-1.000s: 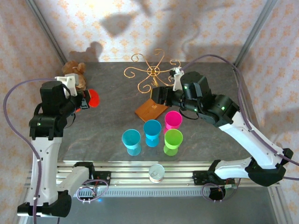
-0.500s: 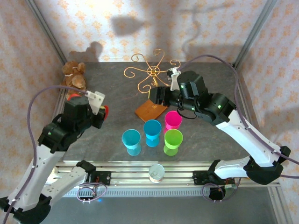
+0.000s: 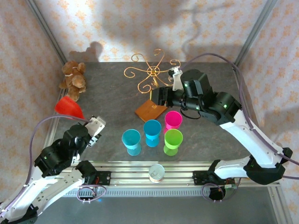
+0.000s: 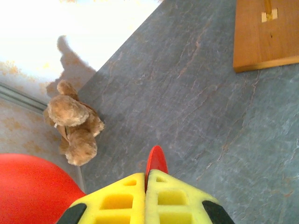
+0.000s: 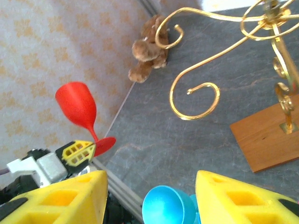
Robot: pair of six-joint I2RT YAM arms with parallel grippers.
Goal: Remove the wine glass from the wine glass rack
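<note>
Left gripper [image 4: 145, 186] is clenched on the red wine glass [image 3: 68, 108] by its stem, tilted near the bench's [image 3: 112, 93] left edge. Level it, then set the foot flat short of the teddy bear [image 3: 73, 77]. Right gripper [image 5: 149, 196] gapes beside the wine glass rack [image 3: 152, 72], well apart from the glass.

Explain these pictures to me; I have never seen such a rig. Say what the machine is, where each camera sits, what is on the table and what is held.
Two robot arms are bolted at the near edge of a table, each ending in a two-finger gripper. One picture comes from a camera above and behind them; the other two come from cameras on the wrists, so yellow fingers show at the bottom. On the table are a gold wire wine glass rack on a wooden base, two blue cups, a pink cup, a green cup and a teddy bear. The left gripper is shut on the stem of a red wine glass, held away from the rack. The right gripper is open, holding nothing.
</note>
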